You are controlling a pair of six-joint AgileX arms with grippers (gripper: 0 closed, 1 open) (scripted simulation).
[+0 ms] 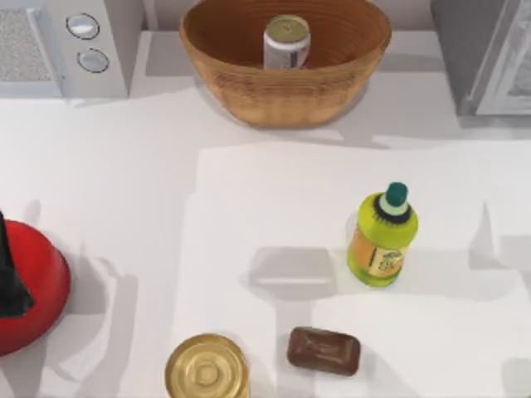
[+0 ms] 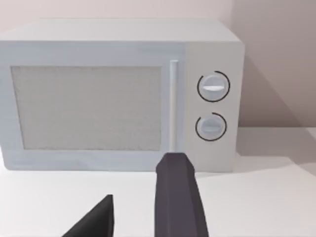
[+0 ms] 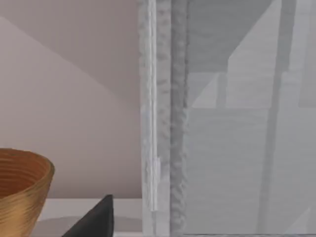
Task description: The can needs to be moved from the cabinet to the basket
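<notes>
Can [image 1: 287,41] stands upright inside the basket [image 1: 282,83] at twelve o'clock on the table [image 1: 124,191]. Cabinet [image 1: 489,54] sits at about one o'clock, microwave [image 1: 58,46] at eleven. Left gripper [image 2: 136,212] faces the microwave with its fingers spread and nothing between them. Right gripper [image 3: 96,219] points at the cabinet's edge beside the basket; whether it is spread I cannot tell.
</notes>
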